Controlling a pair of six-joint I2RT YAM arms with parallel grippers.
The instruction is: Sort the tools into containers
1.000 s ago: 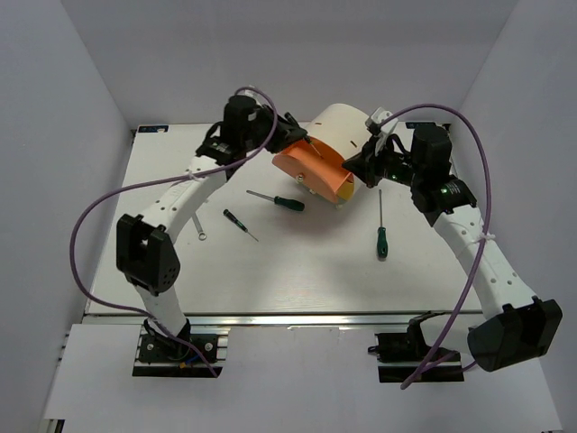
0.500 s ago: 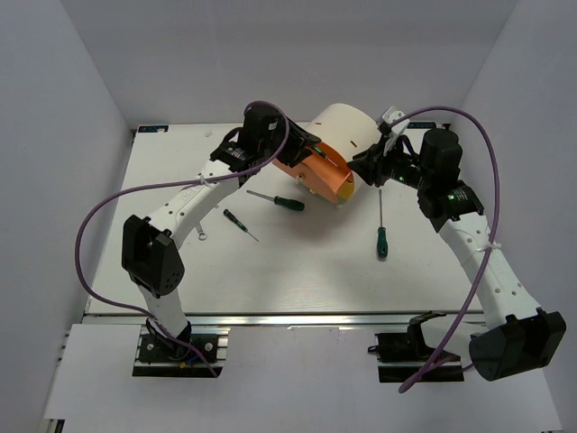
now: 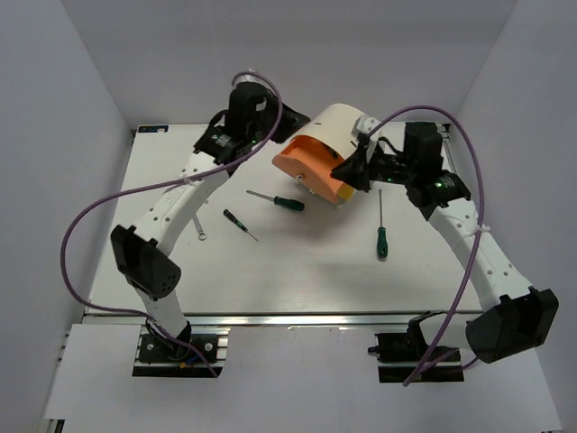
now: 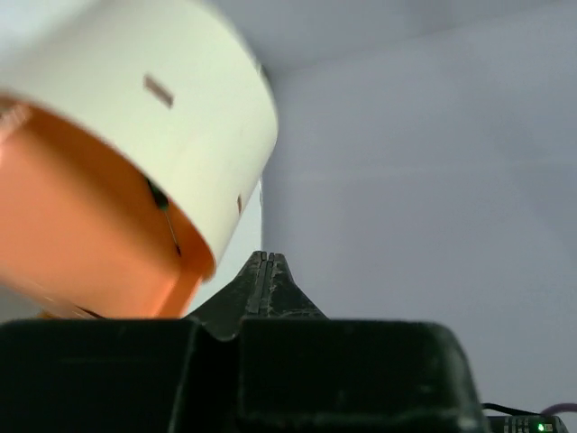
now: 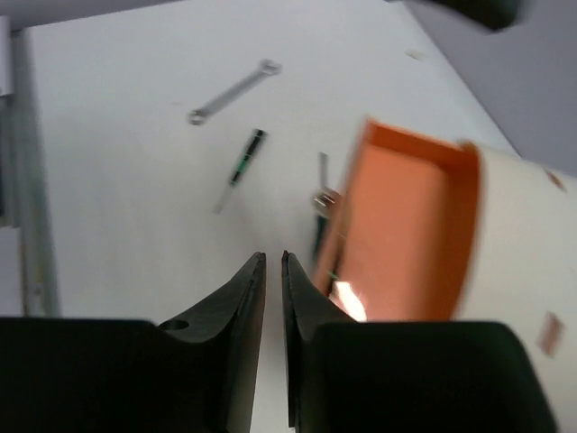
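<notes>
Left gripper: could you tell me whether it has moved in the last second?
Yes. The left gripper has risen a little, with hardly any sideways movement.

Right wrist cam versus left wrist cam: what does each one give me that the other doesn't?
Only right wrist: the silver wrench and a small screwdriver lying on the table, plus the knob on the orange drawer. Only left wrist: a thin dark tool, likely a screwdriver, lying inside that drawer. Both: the open orange drawer and the cream cabinet.
</notes>
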